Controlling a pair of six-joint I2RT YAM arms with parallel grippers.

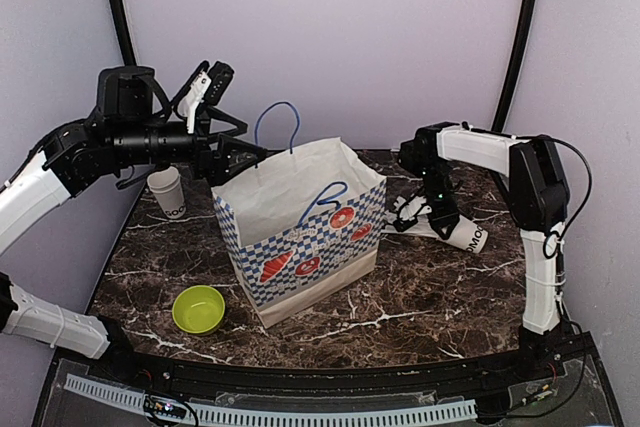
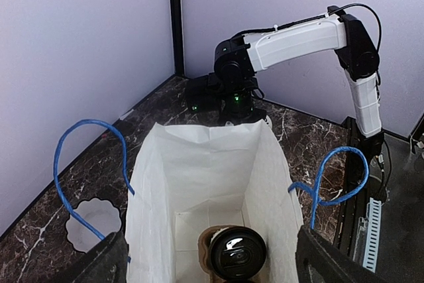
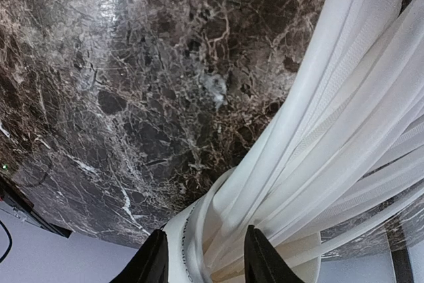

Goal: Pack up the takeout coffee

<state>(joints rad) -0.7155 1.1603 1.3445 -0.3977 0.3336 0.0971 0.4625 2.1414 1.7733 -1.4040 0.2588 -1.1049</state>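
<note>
Standing upright, lid up, the coffee cup (image 2: 237,253) sits in the bag (image 2: 199,164) below spread left fingers (image 2: 99,263); right fingers (image 3: 149,260), cannot tell.

Marble table (image 1: 430,297): paper bag (image 1: 300,237), green bowl (image 1: 198,308), white cup (image 1: 168,192), tipped straw cup (image 1: 472,238)

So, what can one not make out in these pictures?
Coffee cup in the paper bag: the left wrist view shows only its black lid, from above.
Right gripper: the right wrist view's bottom edge cuts its fingers, so its grip on the straw cup is unclear.
Lettering on the white cup left of the bag: too small in the top view.
</note>
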